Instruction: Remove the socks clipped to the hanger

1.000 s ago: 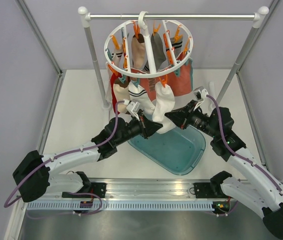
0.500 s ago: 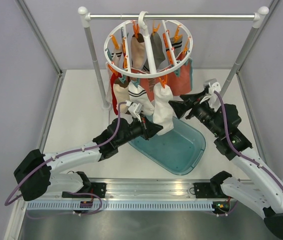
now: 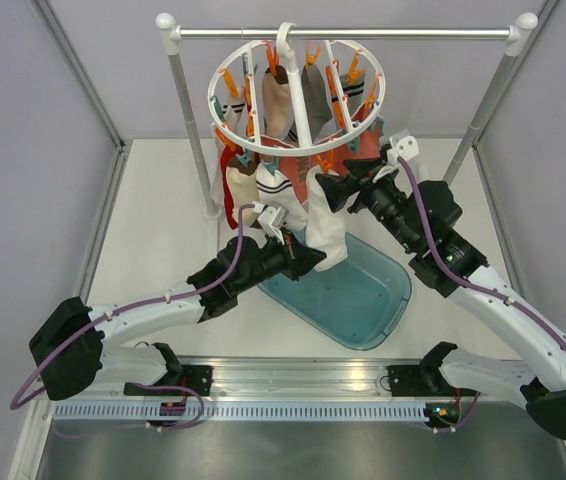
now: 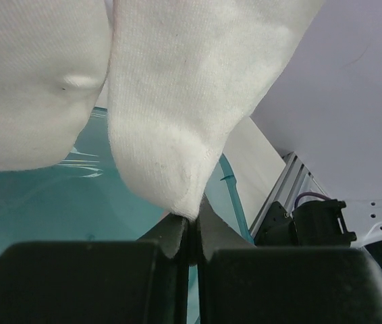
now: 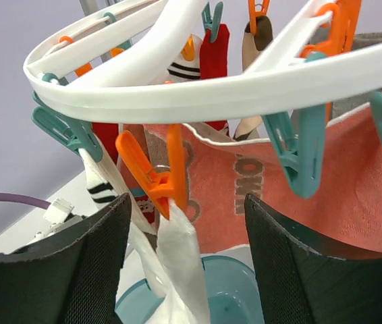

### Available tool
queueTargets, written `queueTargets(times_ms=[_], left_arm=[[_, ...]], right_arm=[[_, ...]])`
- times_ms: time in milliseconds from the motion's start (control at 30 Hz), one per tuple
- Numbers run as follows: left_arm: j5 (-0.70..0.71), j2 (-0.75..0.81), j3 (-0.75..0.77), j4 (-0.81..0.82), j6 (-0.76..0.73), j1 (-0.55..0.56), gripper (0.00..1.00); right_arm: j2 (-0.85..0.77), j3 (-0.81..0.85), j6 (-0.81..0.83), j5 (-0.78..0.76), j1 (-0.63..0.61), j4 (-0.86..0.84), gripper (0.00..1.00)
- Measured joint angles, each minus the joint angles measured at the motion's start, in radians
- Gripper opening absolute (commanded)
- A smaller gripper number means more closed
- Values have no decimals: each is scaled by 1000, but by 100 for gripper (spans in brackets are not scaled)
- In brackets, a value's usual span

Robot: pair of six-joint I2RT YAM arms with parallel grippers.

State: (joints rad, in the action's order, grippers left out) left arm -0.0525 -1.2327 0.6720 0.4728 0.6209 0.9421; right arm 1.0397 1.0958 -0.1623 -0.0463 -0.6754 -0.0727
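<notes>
The white ring hanger [image 3: 298, 148] hangs from the rail with orange and teal clips and several socks. A plain white sock [image 3: 326, 215] hangs from an orange clip [image 5: 162, 177] at the ring's front. My left gripper [image 3: 313, 258] is shut on that sock's toe [image 4: 177, 182], pinched between the fingertips. My right gripper [image 3: 329, 190] is open just under the ring, its fingers [image 5: 90, 263] on either side of the orange clip and sock top [image 5: 177, 256]. A striped white sock [image 3: 275, 195] hangs to the left.
A teal plastic tub [image 3: 348, 300] lies on the table under the hanger. A coral cloth [image 5: 326, 202] hangs behind the clips. The metal rail stand's posts [image 3: 191, 130] stand at left and right. Grey walls enclose the sides.
My right gripper has risen, from beside the tub up to the orange clip under the ring. My left gripper stays shut on the sock's toe.
</notes>
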Motion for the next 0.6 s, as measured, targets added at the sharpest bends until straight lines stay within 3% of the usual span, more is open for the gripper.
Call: queueTargets(times_ms=[600], left_arm=[[17, -1, 0, -1, 0, 9, 2]], right_arm=[[119, 98, 108, -198, -121, -16, 74]])
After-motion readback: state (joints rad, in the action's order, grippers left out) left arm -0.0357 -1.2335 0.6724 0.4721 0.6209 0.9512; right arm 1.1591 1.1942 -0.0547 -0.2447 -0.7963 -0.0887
